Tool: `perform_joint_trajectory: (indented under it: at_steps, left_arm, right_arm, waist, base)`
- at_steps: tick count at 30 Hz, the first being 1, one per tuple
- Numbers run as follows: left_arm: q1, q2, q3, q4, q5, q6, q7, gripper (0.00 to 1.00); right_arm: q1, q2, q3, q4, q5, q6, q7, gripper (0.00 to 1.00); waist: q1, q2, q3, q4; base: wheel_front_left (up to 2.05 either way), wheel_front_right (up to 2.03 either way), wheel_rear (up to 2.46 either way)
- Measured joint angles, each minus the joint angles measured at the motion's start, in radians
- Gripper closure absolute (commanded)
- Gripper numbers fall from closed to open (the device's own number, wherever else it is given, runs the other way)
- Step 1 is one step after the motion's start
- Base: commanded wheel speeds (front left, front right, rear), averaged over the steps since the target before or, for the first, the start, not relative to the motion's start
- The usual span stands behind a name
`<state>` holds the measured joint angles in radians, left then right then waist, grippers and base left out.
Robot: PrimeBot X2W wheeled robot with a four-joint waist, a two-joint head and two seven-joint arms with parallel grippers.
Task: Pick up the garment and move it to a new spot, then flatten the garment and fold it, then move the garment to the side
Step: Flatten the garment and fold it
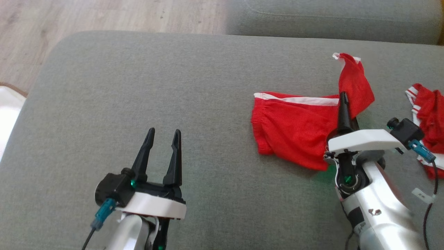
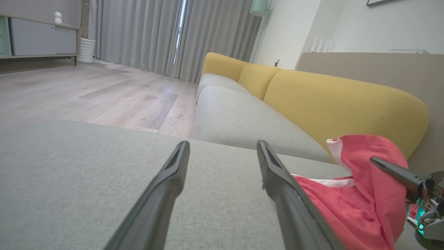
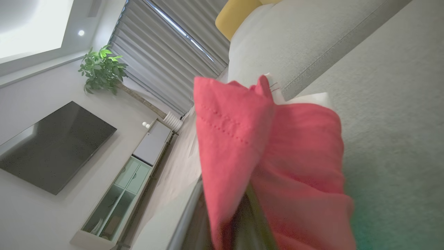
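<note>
The garment (image 1: 295, 125) is a pair of red shorts with white side stripes, lying on the grey cushion (image 1: 138, 86) right of centre. My right gripper (image 1: 343, 100) is shut on one leg of the shorts and holds that corner up off the cushion, so the cloth drapes over its fingers. In the right wrist view the red cloth (image 3: 263, 156) hangs close over the fingers. My left gripper (image 1: 163, 139) hovers open over bare cushion at the lower left, apart from the garment. The left wrist view has its open fingers (image 2: 166, 187) and the garment (image 2: 350, 198) to their right.
A second red and white garment (image 1: 428, 118) lies at the cushion's right edge. Wooden floor (image 1: 104, 17) lies beyond the cushion's far left corner. A grey sofa seat (image 2: 242, 121) with yellow backrests (image 2: 340, 100) stands behind.
</note>
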<state>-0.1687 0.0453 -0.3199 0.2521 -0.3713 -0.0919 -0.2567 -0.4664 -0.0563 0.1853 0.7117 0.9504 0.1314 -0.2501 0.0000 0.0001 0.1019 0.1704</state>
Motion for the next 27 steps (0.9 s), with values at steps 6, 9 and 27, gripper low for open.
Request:
perform_joint_trajectory:
  at_steps: [6, 9, 27]
  left_arm:
    - [0.013, 0.0, -0.004, 0.0, 0.0, 0.004, 0.0, 0.0]
    - [0.013, 0.0, -0.005, 0.0, -0.007, 0.004, 0.0, 0.0]
    - [0.019, 0.001, -0.002, 0.004, -0.007, 0.013, 0.0, 0.0]
  right_arm:
    - [0.0, 0.0, 0.043, -0.049, 0.014, 0.0, -0.001, 1.0]
    - [0.0, -0.001, 0.071, -0.054, 0.017, 0.0, -0.001, 1.0]
    - [0.0, -0.004, 0.368, 0.114, -0.013, 0.0, 0.013, 0.0]
  waist:
    - [0.0, 0.0, 0.0, 0.039]
    - [0.0, 0.0, 0.0, 0.06]
    - [0.0, 0.0, -0.011, 0.11]
  base:
    - [0.0, 0.0, 0.0]
    - [0.0, 0.0, 0.0]
    - [0.0, 0.0, 0.0]
